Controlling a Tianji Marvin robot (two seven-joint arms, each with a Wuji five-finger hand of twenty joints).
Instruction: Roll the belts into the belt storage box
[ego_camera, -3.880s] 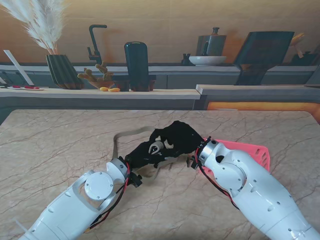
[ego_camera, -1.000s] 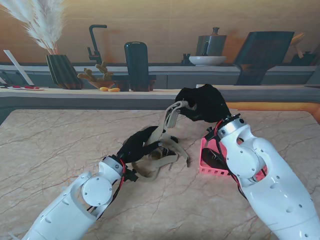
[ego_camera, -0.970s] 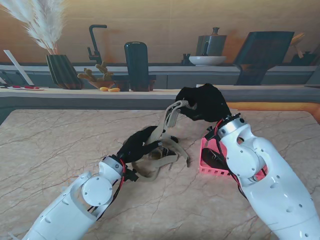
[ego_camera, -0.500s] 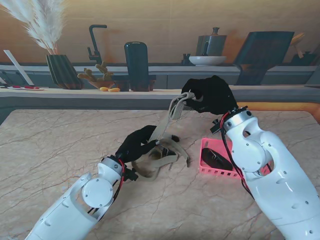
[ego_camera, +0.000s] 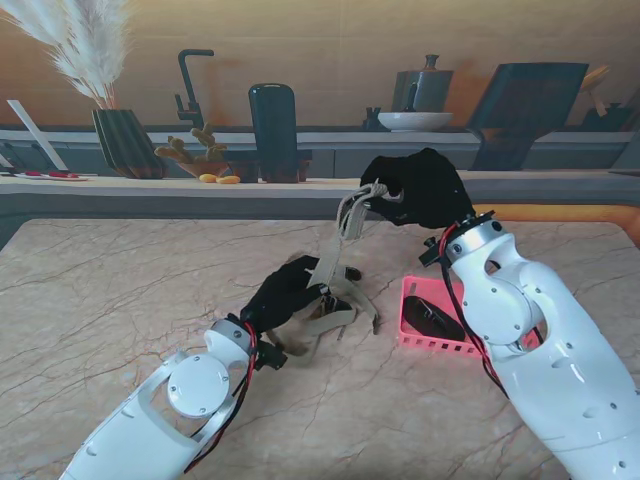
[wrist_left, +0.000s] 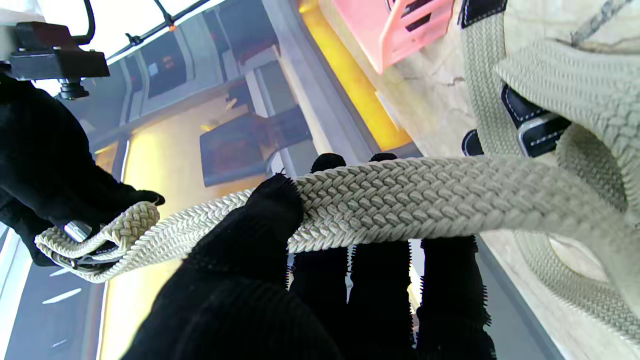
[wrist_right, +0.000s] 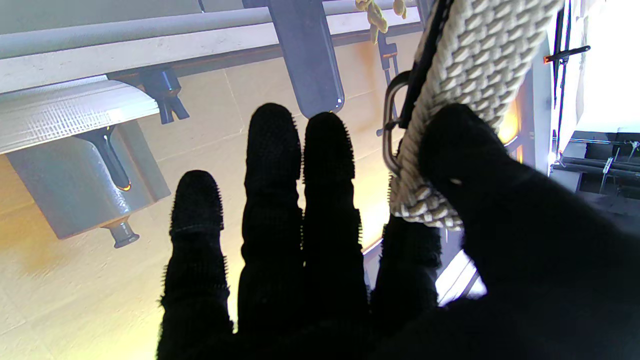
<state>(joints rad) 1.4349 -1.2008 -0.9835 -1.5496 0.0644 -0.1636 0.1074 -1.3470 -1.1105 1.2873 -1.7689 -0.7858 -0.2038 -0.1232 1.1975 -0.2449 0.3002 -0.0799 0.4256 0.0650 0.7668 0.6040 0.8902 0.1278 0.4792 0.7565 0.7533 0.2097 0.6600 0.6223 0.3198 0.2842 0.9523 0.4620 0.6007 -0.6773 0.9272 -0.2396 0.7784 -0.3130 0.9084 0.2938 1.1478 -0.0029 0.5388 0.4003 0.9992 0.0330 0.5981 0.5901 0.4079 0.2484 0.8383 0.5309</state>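
Observation:
A beige woven belt (ego_camera: 333, 250) runs taut from my raised right hand (ego_camera: 418, 188) down to my left hand (ego_camera: 285, 290) near the table. The right hand, in a black glove, pinches the buckle end (wrist_right: 425, 165) between thumb and forefinger, high above the table. In the left wrist view the belt (wrist_left: 425, 195) passes between the left thumb and the fingers (wrist_left: 270, 210). The rest of the belt lies in loose loops (ego_camera: 325, 318) on the table beside the left hand. The pink belt storage box (ego_camera: 432, 327) sits to the right, with a dark rolled belt (ego_camera: 430, 316) inside.
The marble table (ego_camera: 100, 290) stretches out to the left and far side. A counter behind it carries a dark vase (ego_camera: 273, 132), a ribbed planter with feathers (ego_camera: 127, 140) and a white bowl (ego_camera: 414, 121). My right forearm (ego_camera: 530, 340) hides part of the box.
My right hand has lifted the buckle end from well above the table to high above the box's far side, pulling the belt taut. My left hand stayed on the belt and shifted slightly right.

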